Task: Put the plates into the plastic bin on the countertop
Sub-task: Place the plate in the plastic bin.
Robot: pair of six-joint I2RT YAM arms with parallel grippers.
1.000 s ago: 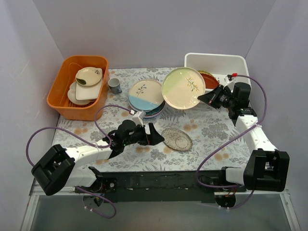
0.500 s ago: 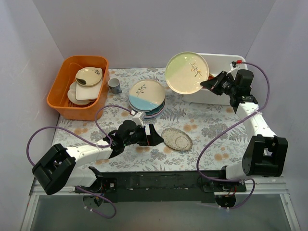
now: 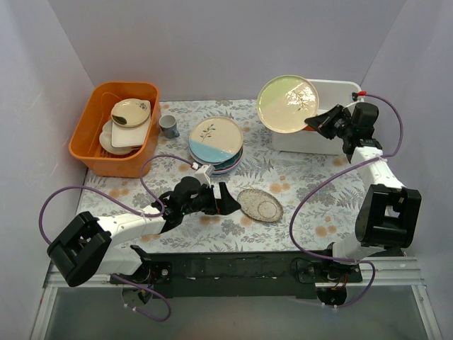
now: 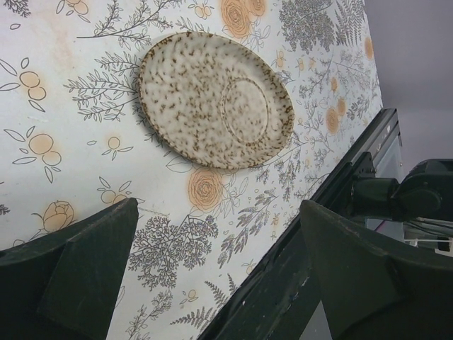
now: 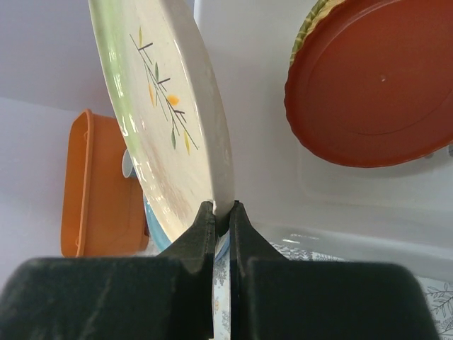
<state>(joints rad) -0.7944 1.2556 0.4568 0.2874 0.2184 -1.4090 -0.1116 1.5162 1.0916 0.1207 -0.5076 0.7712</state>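
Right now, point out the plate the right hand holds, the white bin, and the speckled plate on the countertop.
held plate (image 3: 287, 103): top view, centre of its face.
white bin (image 3: 301, 142): top view, front wall.
speckled plate (image 4: 216, 110): left wrist view, middle of its face.

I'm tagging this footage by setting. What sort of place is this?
Probably a lab test booth staged as a kitchen counter: plain white walls box in a floral countertop, robot arms are bolted at its near edge, and plates sit stacked between an orange tub and a white bin.

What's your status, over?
Right gripper shut on cream-green plate, tilted at rim of plastic bin. Left gripper open, short of speckled plate. Red plate already in bin; path clear.
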